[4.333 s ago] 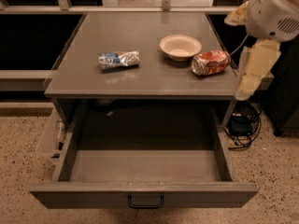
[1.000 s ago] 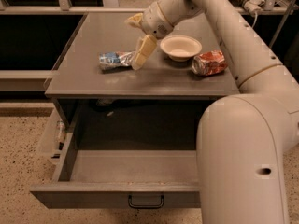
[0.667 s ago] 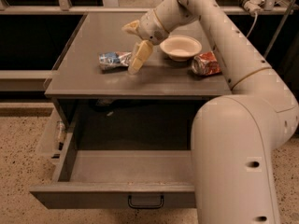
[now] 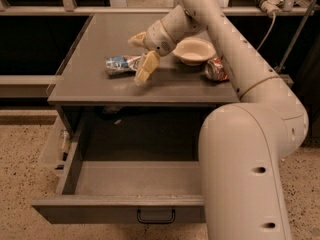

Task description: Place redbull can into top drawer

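The redbull can (image 4: pixel 121 64), silver and blue and dented, lies on its side on the grey table top (image 4: pixel 100 86), left of centre. My gripper (image 4: pixel 140 54) hovers at the can's right end, open. One cream finger (image 4: pixel 145 67) hangs down just right of the can and the other finger (image 4: pixel 136 38) sits behind it. The can is not held. The top drawer (image 4: pixel 100 211) is pulled out wide below the table, its black handle (image 4: pixel 156 216) on the front panel and its inside bare.
A white bowl (image 4: pixel 194 50) stands on the table right of my gripper. An orange-red can (image 4: pixel 216 69) lies beyond it, partly behind my arm (image 4: pixel 250 149), which fills the right foreground and covers the drawer's right side. The floor is speckled.
My arm swung in from the right side of the table to the can. Over the last second the gripper eased down and a little left, closer to the can's right end.
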### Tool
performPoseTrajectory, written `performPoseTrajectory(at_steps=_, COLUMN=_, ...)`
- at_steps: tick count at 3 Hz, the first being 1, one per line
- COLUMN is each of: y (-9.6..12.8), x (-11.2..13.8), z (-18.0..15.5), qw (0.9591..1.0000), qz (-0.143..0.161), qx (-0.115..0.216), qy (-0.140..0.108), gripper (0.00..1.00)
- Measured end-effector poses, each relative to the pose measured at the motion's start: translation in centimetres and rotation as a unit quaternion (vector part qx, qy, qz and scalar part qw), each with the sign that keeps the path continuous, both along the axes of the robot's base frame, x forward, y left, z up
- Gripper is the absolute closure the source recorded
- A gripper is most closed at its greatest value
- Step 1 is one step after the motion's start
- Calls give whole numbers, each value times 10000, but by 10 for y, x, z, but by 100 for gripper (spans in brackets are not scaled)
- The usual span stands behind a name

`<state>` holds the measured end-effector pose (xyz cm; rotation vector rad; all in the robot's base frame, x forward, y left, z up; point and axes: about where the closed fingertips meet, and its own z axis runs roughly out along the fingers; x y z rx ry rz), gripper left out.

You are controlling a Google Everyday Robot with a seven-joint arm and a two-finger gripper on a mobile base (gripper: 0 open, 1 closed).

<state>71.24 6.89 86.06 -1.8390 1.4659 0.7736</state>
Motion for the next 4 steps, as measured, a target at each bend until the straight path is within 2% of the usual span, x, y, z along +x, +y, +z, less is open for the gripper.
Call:
performPoseTrajectory(at_steps=1, y=0, x=0, z=0, qw=10000, qz=0, qx=0, qy=2, gripper=19)
performPoseTrajectory(at_steps=4, y=0, x=0, z=0, qw=10000, qz=1, qx=0, qy=2, gripper=88)
